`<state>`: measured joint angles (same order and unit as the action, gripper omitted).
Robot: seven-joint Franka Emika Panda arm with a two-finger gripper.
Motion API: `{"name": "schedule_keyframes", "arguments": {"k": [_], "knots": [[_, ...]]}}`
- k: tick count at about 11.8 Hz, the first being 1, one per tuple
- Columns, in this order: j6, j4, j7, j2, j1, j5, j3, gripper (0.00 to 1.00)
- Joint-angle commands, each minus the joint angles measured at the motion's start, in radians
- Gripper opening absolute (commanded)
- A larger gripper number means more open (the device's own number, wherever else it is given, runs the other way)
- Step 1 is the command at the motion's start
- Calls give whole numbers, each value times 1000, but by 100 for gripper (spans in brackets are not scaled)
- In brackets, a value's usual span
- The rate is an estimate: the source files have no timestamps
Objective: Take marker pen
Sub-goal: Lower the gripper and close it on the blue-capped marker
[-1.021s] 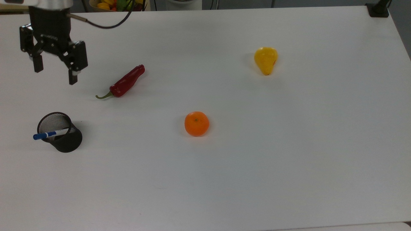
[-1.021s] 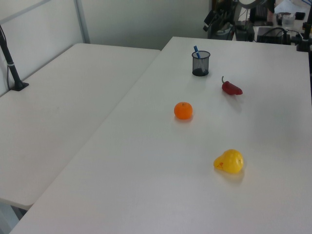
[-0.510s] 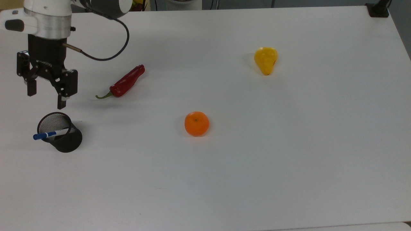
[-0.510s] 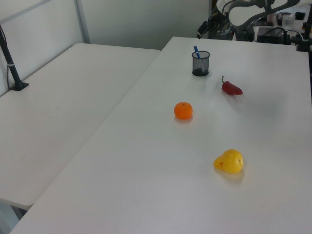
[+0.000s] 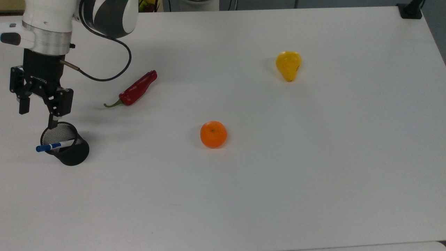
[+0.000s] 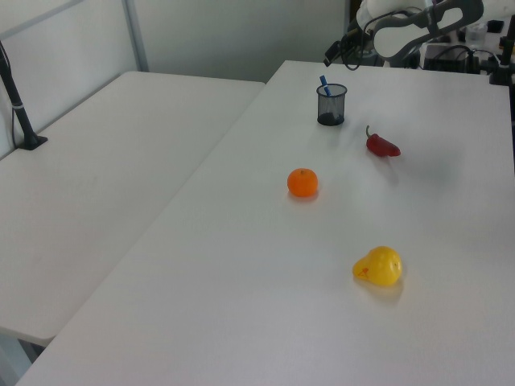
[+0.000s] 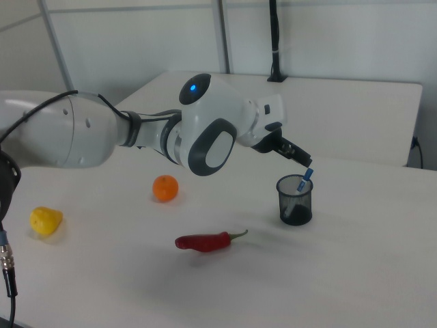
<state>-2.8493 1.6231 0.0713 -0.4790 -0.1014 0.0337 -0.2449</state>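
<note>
Now the gripper (image 5: pixel 36 115), jaws wide apart and empty, hangs at twelve o'clock of the cup (image 5: pixel 71 155). Inside leans the pen (image 5: pixel 55 145), cap out at nine o'clock. Risk: a finger catching the rim could tip the cup.

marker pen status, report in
Gripper open, above the cup. Marker pen leaning in cup, blue cap over the rim, not gripped. Nothing in the way.
</note>
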Motion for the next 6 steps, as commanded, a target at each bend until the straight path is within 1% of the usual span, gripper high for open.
{"name": "schedule_keyframes", "arguments": {"k": [1,3,5,6], "knots": [[-50,-58,47,-65,8,11,-16,73],[-67,-68,48,-87,8,12,-20,71],[-100,-100,65,-134,8,12,-22,71],[-105,-120,82,-153,-4,12,-23,71]]}}
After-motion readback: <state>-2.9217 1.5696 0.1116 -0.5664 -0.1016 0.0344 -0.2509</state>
